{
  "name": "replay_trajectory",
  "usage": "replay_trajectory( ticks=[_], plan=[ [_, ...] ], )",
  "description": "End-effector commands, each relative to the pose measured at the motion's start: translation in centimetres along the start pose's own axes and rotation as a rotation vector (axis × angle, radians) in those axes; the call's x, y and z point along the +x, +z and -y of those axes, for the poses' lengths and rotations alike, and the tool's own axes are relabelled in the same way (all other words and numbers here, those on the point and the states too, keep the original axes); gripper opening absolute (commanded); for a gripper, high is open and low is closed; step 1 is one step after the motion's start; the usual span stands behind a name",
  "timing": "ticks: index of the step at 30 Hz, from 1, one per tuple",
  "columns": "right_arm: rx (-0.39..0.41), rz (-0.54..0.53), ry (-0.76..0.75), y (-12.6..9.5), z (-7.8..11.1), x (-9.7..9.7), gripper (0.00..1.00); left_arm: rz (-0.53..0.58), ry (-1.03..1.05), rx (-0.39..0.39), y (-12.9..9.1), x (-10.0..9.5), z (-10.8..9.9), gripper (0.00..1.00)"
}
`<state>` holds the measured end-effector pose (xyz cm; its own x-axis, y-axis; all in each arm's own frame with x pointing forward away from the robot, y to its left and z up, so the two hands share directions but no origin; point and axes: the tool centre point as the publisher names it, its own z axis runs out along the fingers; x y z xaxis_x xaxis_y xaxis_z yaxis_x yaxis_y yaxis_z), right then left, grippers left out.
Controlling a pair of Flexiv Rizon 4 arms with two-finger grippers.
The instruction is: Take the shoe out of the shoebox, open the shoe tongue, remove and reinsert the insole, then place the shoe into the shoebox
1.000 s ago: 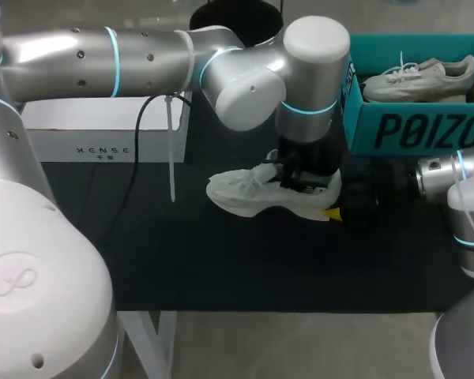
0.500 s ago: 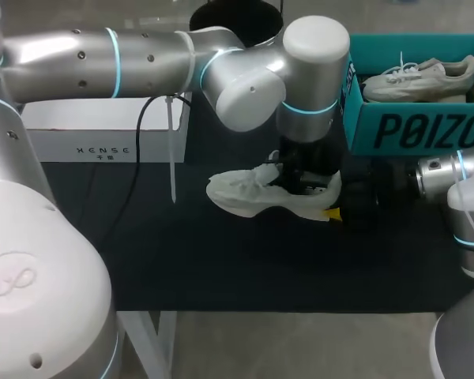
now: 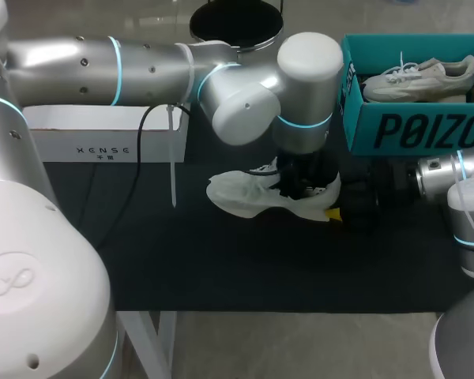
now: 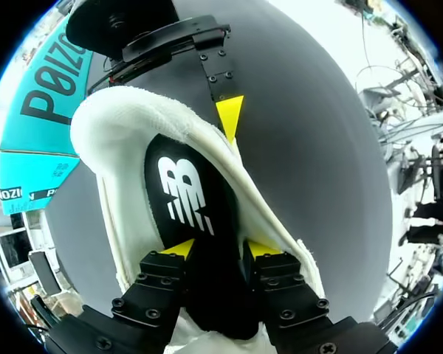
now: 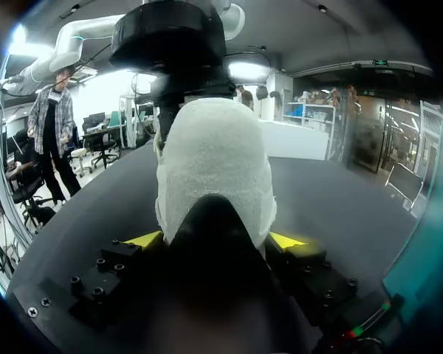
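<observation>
A white shoe (image 3: pixel 235 194) lies on the black mat, toe toward the view's left. My left arm reaches across the middle, and its gripper (image 3: pixel 300 188) points down into the shoe's mouth. In the left wrist view its fingers (image 4: pixel 225 248) stand apart over the black insole (image 4: pixel 184 195), which lies flat inside the white collar (image 4: pixel 118 162). My right gripper (image 3: pixel 336 207) comes in low from the right. In the right wrist view it (image 5: pixel 214 240) clasps the shoe's heel (image 5: pixel 214 155) from both sides. One of its yellow fingertips (image 4: pixel 229 118) shows outside the heel.
The teal shoebox (image 3: pixel 411 130) stands at the back right with a second pale shoe (image 3: pixel 419 79) inside, close behind my right gripper. A white box (image 3: pixel 103 130) sits at the back left. A black cable (image 3: pixel 138 150) hangs from my left arm over the mat.
My left gripper's fingers have spread apart inside the shoe, and the left wrist has lowered slightly. The right gripper has stayed on the heel.
</observation>
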<state>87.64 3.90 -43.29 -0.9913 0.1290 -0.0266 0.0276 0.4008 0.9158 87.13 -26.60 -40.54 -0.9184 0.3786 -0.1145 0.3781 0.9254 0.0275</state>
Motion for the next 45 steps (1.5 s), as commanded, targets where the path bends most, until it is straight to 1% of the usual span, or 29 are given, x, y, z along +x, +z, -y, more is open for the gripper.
replay_trajectory(
  ticks=[1, 2, 3, 4, 5, 7, 14, 31, 45],
  plan=[
    [0.002, 0.002, 0.000, 0.2, 0.3, 0.0, 0.00, 0.050, 0.009, 0.004, 2.3, 1.2, 0.4, 0.44],
    [0.002, 0.002, 0.000, 0.2, 0.3, 0.0, 0.00, 0.060, 0.016, 0.002, 2.6, 1.3, 0.5, 0.44],
    [0.002, 0.002, 0.000, 0.2, 0.3, 0.0, 0.00, 0.074, 0.007, 0.007, 2.8, 1.3, 0.4, 0.39],
    [0.002, 0.002, 0.000, 0.2, 0.3, 0.0, 0.00, 0.090, 0.010, 0.011, 3.0, 1.3, 0.4, 0.16],
    [0.002, 0.002, 0.000, 0.2, 0.3, 0.0, 0.00, 0.095, 0.021, 0.016, 3.0, 1.3, 0.4, 0.00],
    [0.002, 0.002, 0.000, 0.2, 0.3, 0.0, 0.00, 0.123, 0.017, -0.008, 3.0, 1.2, 0.2, 0.00],
    [0.002, 0.002, 0.000, 0.2, 0.3, 0.0, 0.00, 0.170, 0.035, 0.001, 1.3, 0.2, 0.0, 0.00],
    [0.002, 0.002, 0.000, 0.2, 0.3, 0.0, 0.00, 0.212, 0.058, 0.038, -2.7, -0.4, 0.4, 0.00],
    [0.002, 0.002, 0.000, 0.2, 0.3, 0.0, 0.00, 0.243, 0.018, 0.051, -4.8, -1.3, 0.2, 0.00]
  ],
)
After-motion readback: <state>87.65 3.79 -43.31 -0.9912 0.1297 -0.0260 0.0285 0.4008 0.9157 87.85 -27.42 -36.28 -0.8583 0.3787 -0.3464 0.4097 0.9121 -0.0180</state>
